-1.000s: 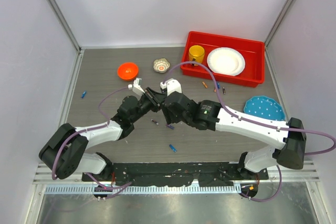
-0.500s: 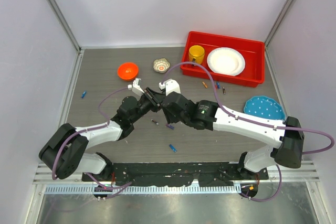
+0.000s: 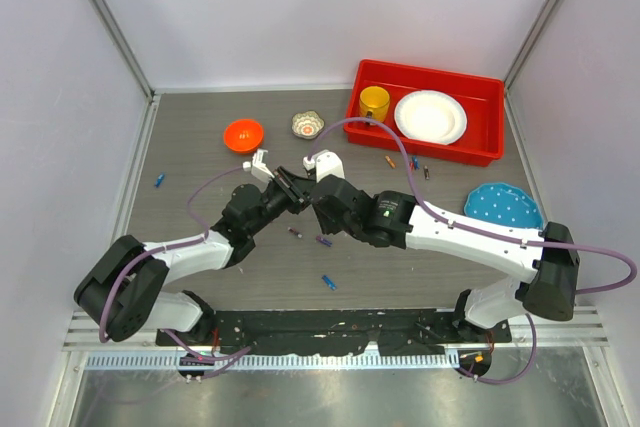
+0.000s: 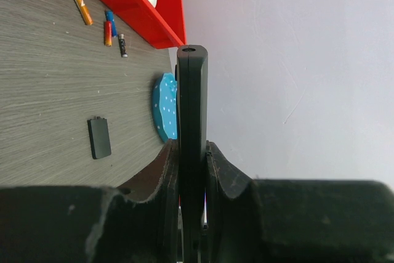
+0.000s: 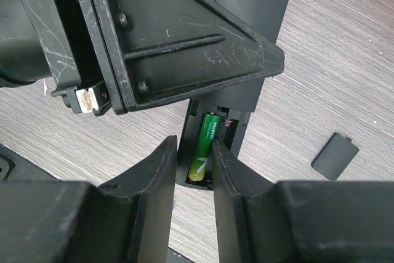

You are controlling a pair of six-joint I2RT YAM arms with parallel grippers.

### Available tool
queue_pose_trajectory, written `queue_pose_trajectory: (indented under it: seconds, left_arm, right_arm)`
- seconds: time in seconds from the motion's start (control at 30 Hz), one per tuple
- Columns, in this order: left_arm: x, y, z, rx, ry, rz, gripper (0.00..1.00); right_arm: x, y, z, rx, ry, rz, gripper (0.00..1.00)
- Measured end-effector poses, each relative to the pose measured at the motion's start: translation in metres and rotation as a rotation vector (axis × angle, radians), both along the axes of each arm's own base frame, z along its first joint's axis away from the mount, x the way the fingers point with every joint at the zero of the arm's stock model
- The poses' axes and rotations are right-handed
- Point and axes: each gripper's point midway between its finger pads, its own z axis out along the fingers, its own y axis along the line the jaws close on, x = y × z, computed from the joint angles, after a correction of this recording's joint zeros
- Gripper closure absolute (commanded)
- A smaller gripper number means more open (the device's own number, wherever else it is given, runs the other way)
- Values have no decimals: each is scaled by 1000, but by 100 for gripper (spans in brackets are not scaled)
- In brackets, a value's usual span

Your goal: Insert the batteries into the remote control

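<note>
The remote control is standing edge-on off the table, near the middle of the overhead frame, and the left gripper is clenching it around its middle. Its back is lying open. One green battery is sitting lengthwise in the slot with a spring showing bare beside it, so a second cell is probably wanting. The right gripper is straddling that battery with narrowed jaws; whether it is pinching or only flanking it, I cannot tell. The cover is lying loose at the lower right of the right wrist view, waiting to go back on. Spare batteries are lying just below the grippers and beside the red tray at upper right. The wrists are crowding each other, while the table is offering freer room toward the left of the frame.
</note>
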Motion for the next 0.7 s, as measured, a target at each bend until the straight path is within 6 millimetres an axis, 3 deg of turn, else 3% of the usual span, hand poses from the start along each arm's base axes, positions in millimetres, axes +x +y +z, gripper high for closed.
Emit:
queue_pose_trajectory:
  seconds: [0.33,0.5,0.7]
  left_arm:
    - [1,1,-1,1,1,8,100]
    - [1,2,-2,0,1,11,100]
    - [0,2,-1,-5,-5,11,100]
  right_arm:
    - [1,0,-1,-3,-1,-6,74]
    - [1,0,-1,1,0,-9,56]
    - [2,4,2,26,-1,-14,44]
